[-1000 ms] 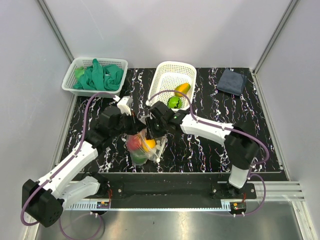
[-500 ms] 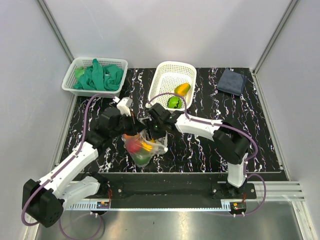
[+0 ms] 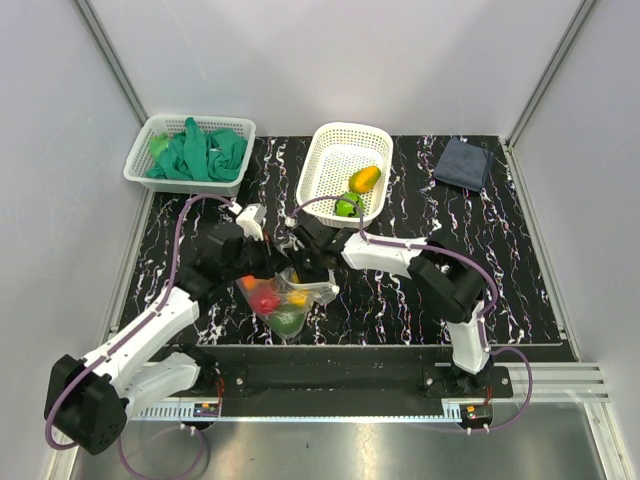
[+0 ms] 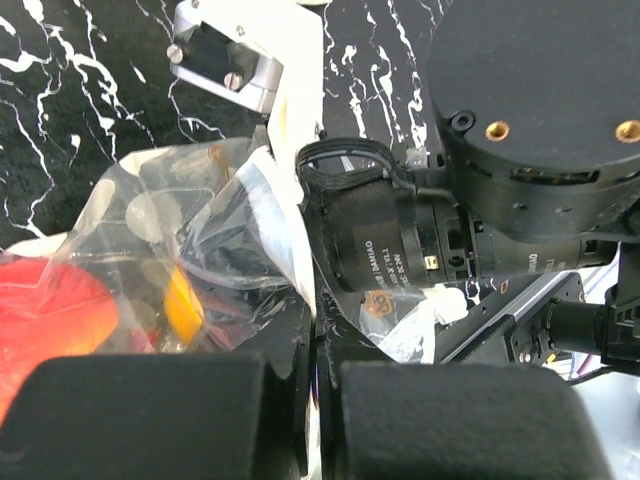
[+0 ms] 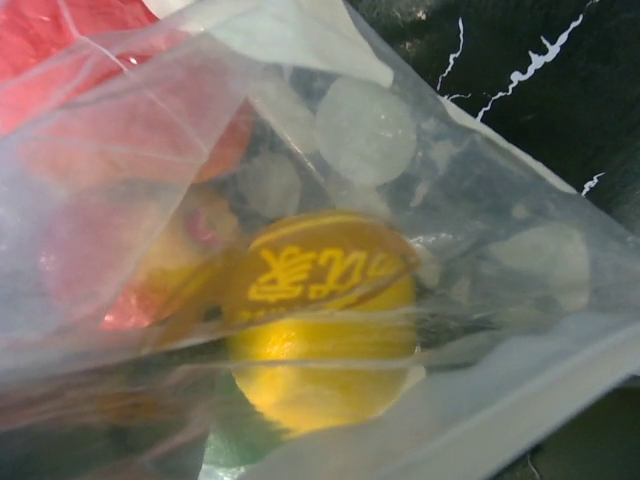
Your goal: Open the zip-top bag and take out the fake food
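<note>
Left jaws clenched on zip-top bag (image 4: 200,235), right jaws hidden, cannot tell state

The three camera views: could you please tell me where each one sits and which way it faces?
Top external: above and behind the arms, looking down at the table; both arms show, bases at the bottom.
Left wrist: on the left arm, looking along the left gripper at the zip-top bag and the right arm's wrist; its own fingers show.
Right wrist: close against the bag, looking through its film at the fake food; no fingers show.
Shared: all three see the bag.
</note>
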Tool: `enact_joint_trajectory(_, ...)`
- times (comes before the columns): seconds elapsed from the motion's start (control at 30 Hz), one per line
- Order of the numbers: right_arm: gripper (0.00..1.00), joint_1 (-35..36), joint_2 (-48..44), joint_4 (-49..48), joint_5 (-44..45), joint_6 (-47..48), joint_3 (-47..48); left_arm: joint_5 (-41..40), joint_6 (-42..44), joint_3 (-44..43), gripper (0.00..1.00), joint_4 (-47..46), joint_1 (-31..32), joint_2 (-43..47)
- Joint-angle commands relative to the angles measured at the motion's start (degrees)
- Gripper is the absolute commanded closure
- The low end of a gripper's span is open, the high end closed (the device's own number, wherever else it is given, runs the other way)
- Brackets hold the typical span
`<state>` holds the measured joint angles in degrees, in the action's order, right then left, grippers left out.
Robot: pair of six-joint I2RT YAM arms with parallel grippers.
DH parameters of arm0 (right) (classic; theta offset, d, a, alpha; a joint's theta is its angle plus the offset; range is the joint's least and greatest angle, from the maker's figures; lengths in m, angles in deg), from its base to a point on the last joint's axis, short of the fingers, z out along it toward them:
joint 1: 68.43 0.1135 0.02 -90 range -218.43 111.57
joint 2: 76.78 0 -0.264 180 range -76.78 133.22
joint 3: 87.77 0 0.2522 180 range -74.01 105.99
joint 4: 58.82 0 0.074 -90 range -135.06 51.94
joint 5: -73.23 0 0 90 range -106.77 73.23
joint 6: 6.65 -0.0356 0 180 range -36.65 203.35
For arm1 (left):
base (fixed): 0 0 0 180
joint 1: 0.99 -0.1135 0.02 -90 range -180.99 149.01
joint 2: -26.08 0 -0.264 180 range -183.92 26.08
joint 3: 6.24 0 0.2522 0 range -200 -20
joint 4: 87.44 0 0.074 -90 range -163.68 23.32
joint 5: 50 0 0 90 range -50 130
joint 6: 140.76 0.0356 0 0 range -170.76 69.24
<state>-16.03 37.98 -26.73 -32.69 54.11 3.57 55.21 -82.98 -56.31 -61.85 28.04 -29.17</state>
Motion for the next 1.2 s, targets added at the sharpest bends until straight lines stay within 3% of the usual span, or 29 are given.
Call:
enact_joint_trajectory(0.0,0.22,0.5,-1.4,-2.0,0.9,-0.4,-0.8,0.4,-0.6,0.6,1.0,-3.4,0.2,1.5)
enact_joint_trajectory(0.1,0.31,0.5,-5.0,-1.7,1.7,-0.5,-0.4,0.2,-0.3,0.6,1.0,-3.0,0.2,1.8)
enact_joint_trajectory(0.4,0.43,0.6,-15.6,-0.1,3.6,-1.0,0.4,-1.5,0.6,0.6,1.0,-0.8,0.2,3.5)
enact_joint_trajectory(0.73,0.44,0.6,-23.0,1.5,6.0,-0.1,0.0,-3.4,0.9,1.2,1.0,1.1,0.1,5.3)
enact_joint_trajectory(0.97,0.38,0.9,-17.3,0.5,-1.9,-2.3,-1.3,-1.7,1.0,-1.4,1.0,1.3,0.1,6.1)
enact_joint_trajectory(1.17,0.38,2.3,-18.1,0.3,0.9,-2.7,-5.4,-6.1,4.0,-3.8,1.0,5.6,-0.4,7.3)
